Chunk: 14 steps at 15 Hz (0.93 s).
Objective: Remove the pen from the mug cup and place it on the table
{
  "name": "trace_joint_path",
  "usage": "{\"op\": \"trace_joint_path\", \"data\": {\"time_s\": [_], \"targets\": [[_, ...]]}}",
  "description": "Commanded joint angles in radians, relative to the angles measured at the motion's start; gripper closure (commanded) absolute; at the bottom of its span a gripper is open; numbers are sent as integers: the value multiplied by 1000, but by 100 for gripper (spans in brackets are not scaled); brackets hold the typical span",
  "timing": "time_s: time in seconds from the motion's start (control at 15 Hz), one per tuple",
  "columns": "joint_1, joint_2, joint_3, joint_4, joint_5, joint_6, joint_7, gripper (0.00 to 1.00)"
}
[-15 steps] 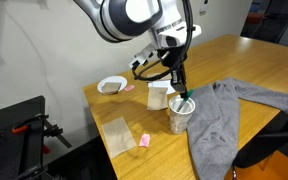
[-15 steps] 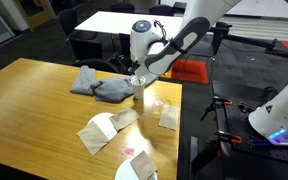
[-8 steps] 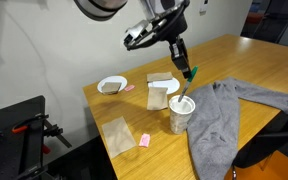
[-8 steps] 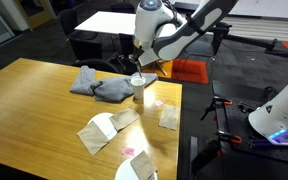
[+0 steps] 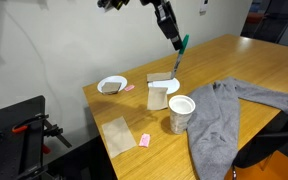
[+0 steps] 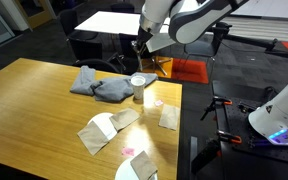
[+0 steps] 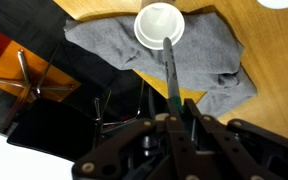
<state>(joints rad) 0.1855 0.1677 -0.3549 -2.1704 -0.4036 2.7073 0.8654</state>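
Note:
My gripper (image 5: 174,36) is shut on the green pen (image 5: 180,52) and holds it high above the table, hanging down with its tip well clear of the mug cup (image 5: 181,113). The whitish speckled mug cup stands empty on the light wooden table (image 5: 254,65) and also shows in an exterior view (image 6: 139,88). In the wrist view the pen (image 7: 171,72) runs from between my fingers (image 7: 175,118) toward the cup's white rim (image 7: 160,24) far below.
A grey cloth (image 5: 229,110) lies next to the cup. Two white plates, beige napkins (image 5: 117,134) and a small pink block (image 5: 144,140) lie near the table's edge. A black stand (image 5: 19,130) is beside the table.
My gripper has risen steadily with the pen, lifting it out of the mug cup to well above it. The cup stayed in place.

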Motion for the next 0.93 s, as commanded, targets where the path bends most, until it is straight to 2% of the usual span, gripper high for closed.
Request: {"op": "trace_joint_path", "data": {"time_s": [0.0,0.33,0.67,0.87], "targets": [[-62,-115,88,-82,18,-60,22,97],[-142,-200,183,-177,161,-125,40,97],[-177,-185,248,-219,447,-118,-21,97],[-179,-148,272,-214,575,-127,-52,97]]}}
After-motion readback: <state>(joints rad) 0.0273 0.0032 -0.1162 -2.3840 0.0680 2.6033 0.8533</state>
